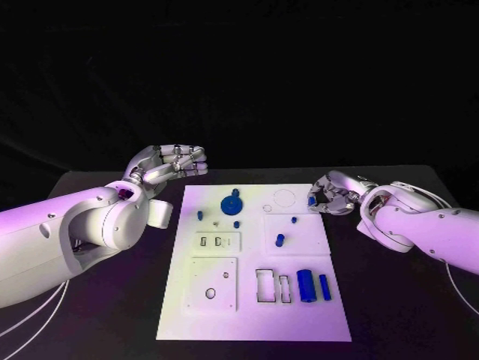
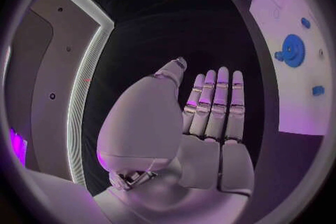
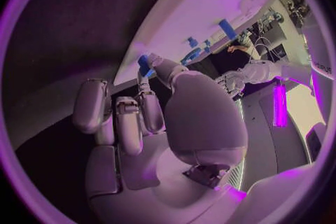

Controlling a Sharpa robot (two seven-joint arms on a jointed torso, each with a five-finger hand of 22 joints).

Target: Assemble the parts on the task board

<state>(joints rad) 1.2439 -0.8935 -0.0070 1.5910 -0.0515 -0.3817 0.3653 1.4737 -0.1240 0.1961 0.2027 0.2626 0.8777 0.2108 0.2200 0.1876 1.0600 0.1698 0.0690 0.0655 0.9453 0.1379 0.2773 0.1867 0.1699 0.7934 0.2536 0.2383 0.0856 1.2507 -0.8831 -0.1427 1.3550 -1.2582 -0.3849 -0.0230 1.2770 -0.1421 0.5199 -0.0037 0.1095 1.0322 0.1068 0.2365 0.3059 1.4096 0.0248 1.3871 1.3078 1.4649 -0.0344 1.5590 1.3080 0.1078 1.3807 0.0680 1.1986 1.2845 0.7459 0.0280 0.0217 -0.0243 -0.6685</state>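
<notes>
From the head view, we see the task board mid-table, and we place everything else against it. The blue gear sits near its far edge, two blue cylinders near its near-right corner, long axes running toward the robot. The right hand hovers over the board's far-right edge, pinching a small blue part — clearly the nearer hand. The left hand hangs off the board's far-left corner.

At the left wrist, the left hand is empty, fingers straight and side by side, the gear beyond it on the board.

At the right wrist, thumb and finger clamp the blue part, the board just beyond the fingertips.
</notes>
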